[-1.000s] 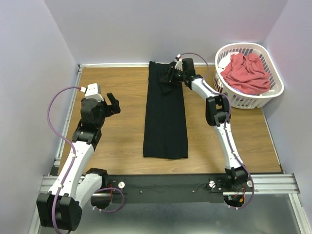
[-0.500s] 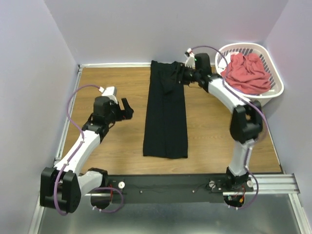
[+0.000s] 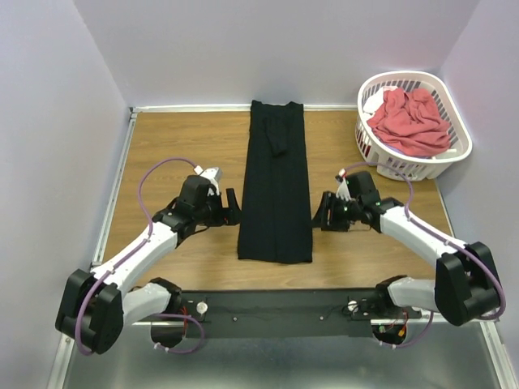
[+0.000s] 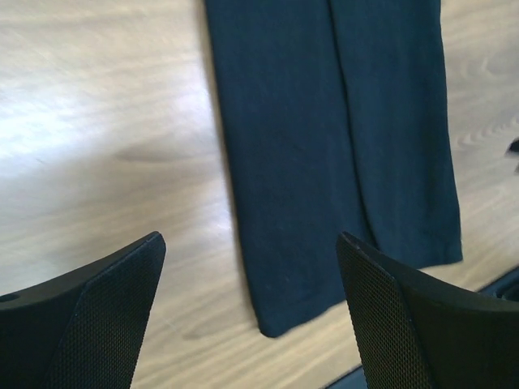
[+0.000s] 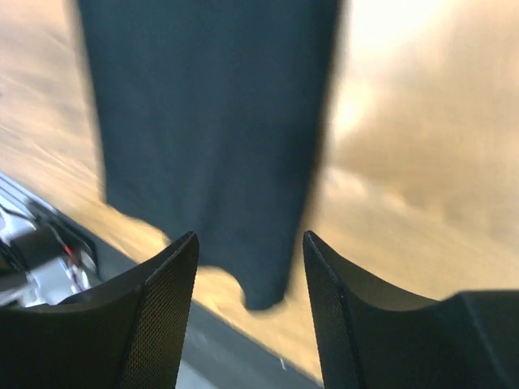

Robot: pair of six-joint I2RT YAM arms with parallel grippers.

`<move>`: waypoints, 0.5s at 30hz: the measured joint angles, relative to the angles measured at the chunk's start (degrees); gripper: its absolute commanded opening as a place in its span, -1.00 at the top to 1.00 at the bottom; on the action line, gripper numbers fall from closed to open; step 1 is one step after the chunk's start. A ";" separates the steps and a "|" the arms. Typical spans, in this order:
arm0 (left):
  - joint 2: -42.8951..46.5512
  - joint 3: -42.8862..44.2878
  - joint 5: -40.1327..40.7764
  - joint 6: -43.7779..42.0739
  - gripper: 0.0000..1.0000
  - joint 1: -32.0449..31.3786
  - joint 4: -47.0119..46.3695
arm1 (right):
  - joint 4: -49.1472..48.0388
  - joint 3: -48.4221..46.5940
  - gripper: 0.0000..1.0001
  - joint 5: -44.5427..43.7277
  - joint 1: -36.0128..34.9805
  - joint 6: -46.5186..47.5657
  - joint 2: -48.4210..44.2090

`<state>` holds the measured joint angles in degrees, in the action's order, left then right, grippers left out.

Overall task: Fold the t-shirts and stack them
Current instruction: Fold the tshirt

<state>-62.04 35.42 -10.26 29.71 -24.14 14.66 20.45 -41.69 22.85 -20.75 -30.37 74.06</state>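
Note:
A black t-shirt [image 3: 276, 186] lies flat on the wooden table, folded into a long narrow strip running from the far edge towards me. My left gripper [image 3: 232, 207] sits just beside its left edge near the front end, open and empty. In the left wrist view the black t-shirt [image 4: 324, 121] and its near corner show between the spread fingers of that gripper [image 4: 251, 312]. My right gripper [image 3: 319, 213] is just off the strip's right edge, open, holding nothing. In the blurred right wrist view the black t-shirt [image 5: 211, 121] lies ahead of this gripper [image 5: 250, 312]. A coral-red t-shirt [image 3: 409, 120] is bunched in the basket.
A white slotted laundry basket [image 3: 381, 158] stands at the far right corner of the table. A black rail [image 3: 276, 304] carrying the arm bases runs along the near edge. Purple walls close in the table on three sides.
The right gripper left the far end of the black shirt and swung down to its right edge near the front. The left gripper moved right, up to the shirt's left edge.

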 measured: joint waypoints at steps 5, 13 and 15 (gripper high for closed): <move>-3.87 0.00 0.35 2.69 -0.82 -4.17 1.62 | 2.43 8.52 -0.20 0.37 -1.14 -2.23 -2.58; -8.55 -1.03 0.79 5.62 -0.70 -8.68 2.84 | -0.20 11.89 -0.11 4.61 -1.73 -3.54 0.70; -9.18 -1.25 0.83 6.16 -0.68 -9.46 2.95 | -1.70 12.37 -0.06 6.12 -1.97 -4.22 1.31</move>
<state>-71.22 34.17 -9.43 35.88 -33.61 17.61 18.74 -29.32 28.97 -22.72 -34.59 75.37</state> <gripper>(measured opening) 0.850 0.557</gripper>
